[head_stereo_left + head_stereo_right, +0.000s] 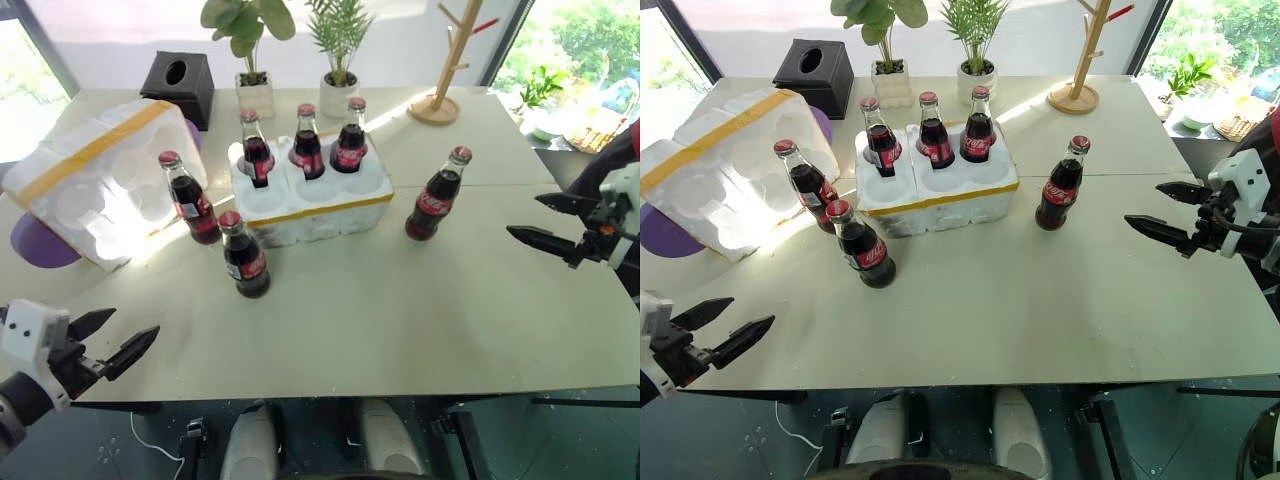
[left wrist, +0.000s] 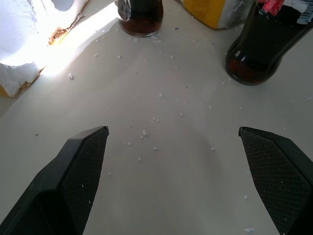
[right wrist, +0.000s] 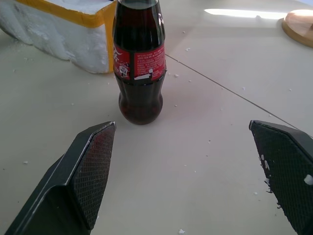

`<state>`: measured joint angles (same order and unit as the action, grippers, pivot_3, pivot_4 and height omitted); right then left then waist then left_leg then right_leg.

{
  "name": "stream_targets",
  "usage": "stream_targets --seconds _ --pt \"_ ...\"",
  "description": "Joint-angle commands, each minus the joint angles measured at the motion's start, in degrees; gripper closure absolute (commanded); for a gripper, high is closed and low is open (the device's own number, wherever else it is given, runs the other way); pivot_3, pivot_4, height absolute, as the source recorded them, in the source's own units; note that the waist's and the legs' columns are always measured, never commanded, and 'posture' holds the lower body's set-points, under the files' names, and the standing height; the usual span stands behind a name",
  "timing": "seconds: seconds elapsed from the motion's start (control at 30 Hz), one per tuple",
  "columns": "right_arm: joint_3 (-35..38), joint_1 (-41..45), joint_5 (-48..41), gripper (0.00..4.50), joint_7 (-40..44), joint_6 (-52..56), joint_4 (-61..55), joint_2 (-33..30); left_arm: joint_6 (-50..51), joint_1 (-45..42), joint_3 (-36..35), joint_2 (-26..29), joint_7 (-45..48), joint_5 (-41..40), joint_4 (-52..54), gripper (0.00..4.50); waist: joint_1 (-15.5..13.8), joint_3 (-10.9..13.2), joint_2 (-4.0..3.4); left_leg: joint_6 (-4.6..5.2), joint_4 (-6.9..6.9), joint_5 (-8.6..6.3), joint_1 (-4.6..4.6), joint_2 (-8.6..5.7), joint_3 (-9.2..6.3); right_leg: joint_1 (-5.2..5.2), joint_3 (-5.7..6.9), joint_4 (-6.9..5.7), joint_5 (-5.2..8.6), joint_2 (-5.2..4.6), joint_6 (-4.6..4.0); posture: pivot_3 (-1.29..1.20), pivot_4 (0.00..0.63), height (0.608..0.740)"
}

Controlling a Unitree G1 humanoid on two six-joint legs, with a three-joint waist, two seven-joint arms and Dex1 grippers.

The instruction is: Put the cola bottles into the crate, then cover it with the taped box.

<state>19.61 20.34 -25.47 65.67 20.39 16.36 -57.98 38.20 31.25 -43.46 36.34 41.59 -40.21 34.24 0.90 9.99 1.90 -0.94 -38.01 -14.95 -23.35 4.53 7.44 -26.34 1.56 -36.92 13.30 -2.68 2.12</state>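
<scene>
Six cola bottles are on the tabletop (image 1: 420,320): three already stand in the back wells of the crate (image 1: 310,205), and three are loose. One loose bottle (image 1: 435,195) stands alone to the right of the crate; another (image 1: 245,256) stands just in front of the crate's left corner, and the third (image 1: 190,198) sits between the crate and the taped box (image 1: 95,180), which lies tipped on its side at the far left with its moulded hollows facing the crate. That leaves three front wells unfilled, by my count. The bottles are glass, so they should be rigid, fairly heavy for their size, smooth and breakable if knocked over; the narrow neck under the red cap or the labelled waist looks like the surest place to grip. The crate and box are foam, likely light and crumbly, best held by broad sides. The left pincer (image 1: 112,343) hovers near the front left edge with its fingers spread wide and empty; the right pincer (image 1: 552,222) is likewise wide apart, holding nothing, aimed toward the lone right-hand bottle.
</scene>
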Motion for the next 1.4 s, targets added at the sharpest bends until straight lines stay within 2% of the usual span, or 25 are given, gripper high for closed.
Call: stream_targets --seconds 0.03,0.5,0.6,0.77,0.87,1.0,1.2,1.4 --pt "1.37 0.37 -0.39 0.0 -0.11 -1.05 -1.06 -0.24 -1.48 -0.51 0.19 0.14 -0.51 -0.02 1.29 0.04 0.0 0.0 0.0 0.0 0.0 0.0 0.0 0.0 0.0 0.01 0.0 0.0 0.0 0.0 0.0 0.0 0.15 0.74" --pt "1.77 -2.43 -1.76 0.0 -1.32 1.28 -4.09 0.53 -1.64 -6.28 0.94 1.74 -3.54 0.56 -1.61 0.04 -0.07 -0.01 -0.01 0.0 -0.02 0.0 0.02 0.0 0.06 0.05 -0.01 -0.04 -0.01 0.03 0.01 0.0 0.15 0.74" --pt "2.74 -2.9 -3.64 0.0 -0.86 5.42 -7.45 -1.12 -1.72 -11.52 1.42 2.45 -5.48 0.12 -3.81 0.04 -0.21 -0.01 -0.01 0.0 -0.05 0.01 0.01 -0.01 0.05 0.06 0.0 -0.06 -0.01 0.03 0.01 0.0 0.15 0.74" --pt "10.2 -5.39 -13.26 0.0 4.69 17.22 -19.22 -7.82 -1.33 -24.0 5.78 5.06 -7.65 0.85 -10.06 0.04 -0.37 0.01 -0.11 0.01 -0.06 0.01 -0.01 -0.04 0.04 0.08 0.0 -0.1 -0.02 0.02 0.03 0.0 0.15 0.74" --pt "13.95 -2.57 -21.66 0.0 6.96 25.99 -25.2 -12.91 -2.3 -32.51 12.1 6.91 -7.64 3.84 -15.51 0.04 -0.3 0.0 -0.11 0.0 -0.06 0.01 0.02 -0.03 0.04 0.1 0.0 -0.1 -0.02 0.03 0.04 0.0 0.15 0.74" --pt "14.34 4.48 -31.97 0.0 6.18 33.48 -28.82 -16.0 -5.11 -40.72 18.99 7.64 -5.95 8.08 -22.59 0.04 0.06 -0.01 -0.03 0.0 -0.05 0.01 0.08 0.03 0.03 0.15 0.01 -0.1 -0.02 0.09 0.02 0.0 0.15 0.74" --pt "10.06 17.39 -43.03 0.0 -0.69 39.03 -30.14 -14.91 -10.32 -49.71 26.59 6.9 -3.4 13.91 -32.66 0.04 -0.18 0.0 -0.02 0.01 -0.05 0.0 -0.04 0.02 0.04 0.01 0.01 -0.11 -0.05 0.08 0.04 0.0 0.15 0.74" --pt "6.87 22.9 -48.08 0.0 -5.82 40.43 -32.27 -12.46 -14.92 -57.84 31.6 3.52 -2.64 17.96 -41.81 0.04 -0.39 0.01 0.0 0.02 -0.07 0.0 -0.08 -0.01 0.06 0.02 0.01 -0.09 -0.12 0.0 0.16 0.0 0.15 0.74"
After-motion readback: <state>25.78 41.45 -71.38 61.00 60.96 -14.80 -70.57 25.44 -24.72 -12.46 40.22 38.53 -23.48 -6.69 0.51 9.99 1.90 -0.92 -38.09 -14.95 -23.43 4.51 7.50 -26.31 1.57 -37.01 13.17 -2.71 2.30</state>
